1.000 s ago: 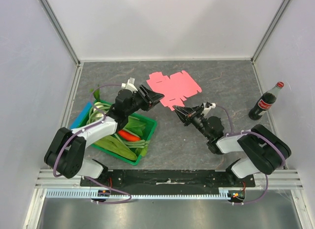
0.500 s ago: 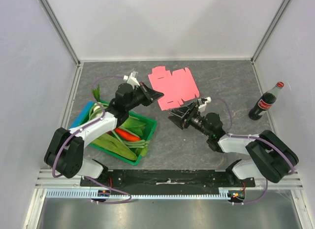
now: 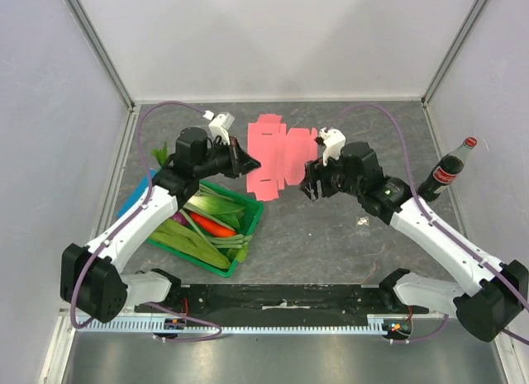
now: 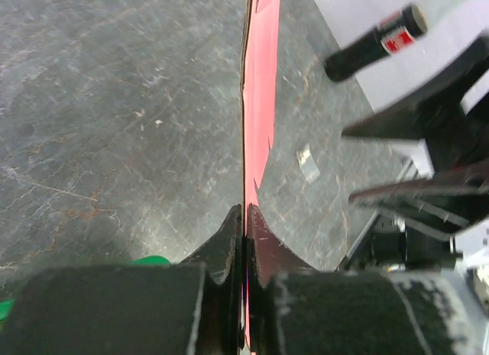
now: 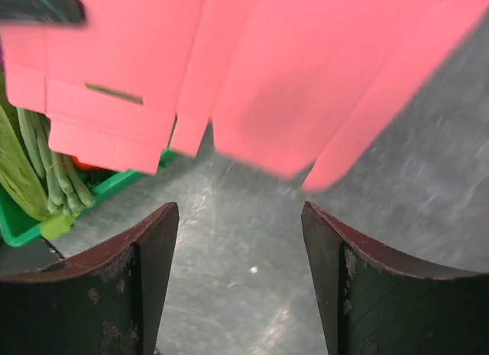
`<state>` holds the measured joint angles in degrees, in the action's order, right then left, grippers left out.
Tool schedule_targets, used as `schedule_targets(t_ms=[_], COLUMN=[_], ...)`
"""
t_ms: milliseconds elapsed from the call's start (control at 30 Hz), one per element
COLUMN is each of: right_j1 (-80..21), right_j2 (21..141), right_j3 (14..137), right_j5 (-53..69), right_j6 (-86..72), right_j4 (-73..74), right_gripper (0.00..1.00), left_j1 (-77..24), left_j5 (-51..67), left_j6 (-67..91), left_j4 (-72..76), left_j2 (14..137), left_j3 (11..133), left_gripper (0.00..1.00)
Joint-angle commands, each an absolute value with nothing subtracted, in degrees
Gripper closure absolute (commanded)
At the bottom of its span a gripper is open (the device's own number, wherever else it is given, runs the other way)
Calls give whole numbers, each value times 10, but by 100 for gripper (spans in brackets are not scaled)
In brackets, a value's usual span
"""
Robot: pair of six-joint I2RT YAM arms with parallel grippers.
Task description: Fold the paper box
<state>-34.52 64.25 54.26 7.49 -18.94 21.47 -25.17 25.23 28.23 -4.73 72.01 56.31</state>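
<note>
Right, at the left sits a green plastic crate [image 3: 255, 219], rectangular, full of long leafy greens and one orange-red vegetable. Just past it, the left gripper [image 3: 246, 163] has its dark jaws pinched tight on the left edge of the box [image 3: 277, 157]. Its wrist view shows the thin pink card edge-on between them. The box is an unfolded cut-out, matte and smooth, with square flaps and a narrow slit, held over the mottled grey table [image 3: 331, 244]. Next, the right gripper [image 3: 310, 186] has its jaws spread wide, just beside the card's right edge and gripping nothing. Far right stands a dark glossy bottle [image 3: 446, 171] with a red cap.
</note>
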Motion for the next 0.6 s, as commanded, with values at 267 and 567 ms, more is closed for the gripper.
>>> schedule_targets(t_ms=[267, 567], right_j1=[-316, -309], right_j2=[852, 947], right_j3=[987, 1093], right_j5=[253, 459], right_j6=[321, 355], right_j4=[481, 592], right_gripper=[21, 36], left_j1=[-252, -255], left_j5=[461, 541], left_j6=[65, 14], left_j4=[-194, -212], left_j2=[706, 714], left_j3=[629, 650], left_gripper=[98, 98])
